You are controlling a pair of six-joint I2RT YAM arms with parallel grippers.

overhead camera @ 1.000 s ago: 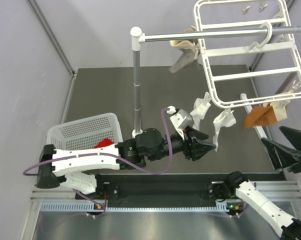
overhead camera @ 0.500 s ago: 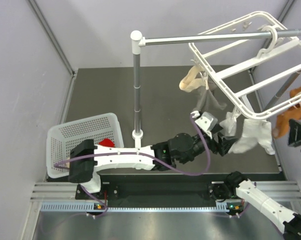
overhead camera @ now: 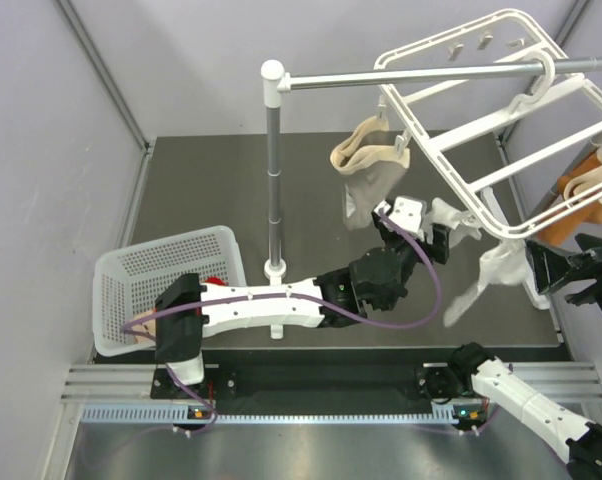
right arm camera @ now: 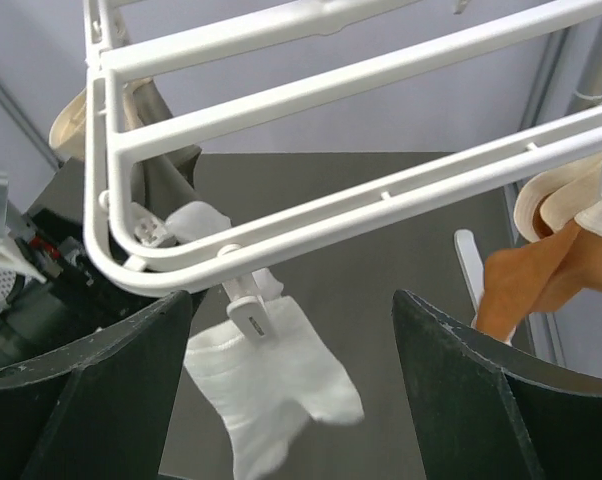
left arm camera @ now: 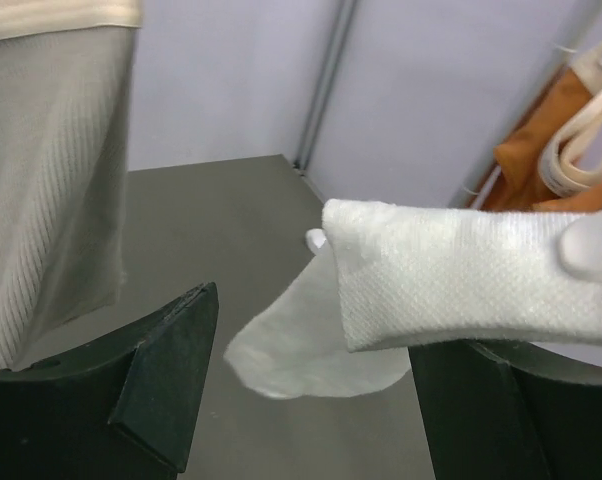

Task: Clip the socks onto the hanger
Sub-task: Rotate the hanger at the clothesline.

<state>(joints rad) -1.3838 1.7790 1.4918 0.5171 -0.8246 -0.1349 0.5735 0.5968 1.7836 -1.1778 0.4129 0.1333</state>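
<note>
- hanging tilted by its hook from the rail [overhead camera: 421, 72], the hanger [overhead camera: 461, 150] is my biggest worry: a nudge from either arm could set it swinging or tip the hook off.
- four socks hang from it: a beige sock [overhead camera: 366, 165] at the left corner, an orange sock [overhead camera: 581, 195] on the right and two white ones along the near bar.
- the left end effector [left arm camera: 316, 395] has its jaws wide apart. the white sock [left arm camera: 451, 270] lies across the gap, not pinched as far as i can tell. a careless pull back could snag the cuff and drag it off what looks like its peg [left arm camera: 593, 240].
- the right end effector [overhead camera: 553, 272] is spread too, holds nothing and sits just beside the second white sock [overhead camera: 486, 280].
- only the top view shows the whole basket [overhead camera: 131, 270] on the desk [overhead camera: 211, 190], with a red sock [overhead camera: 213, 284] inside, not yet hung.
- the right wrist view shows that peg at the hanger's corner; from above, it shows beside the left wrist.
- only the right wrist view shows, from beneath, another peg [right arm camera: 249, 305] clamped on the second white sock.
</note>
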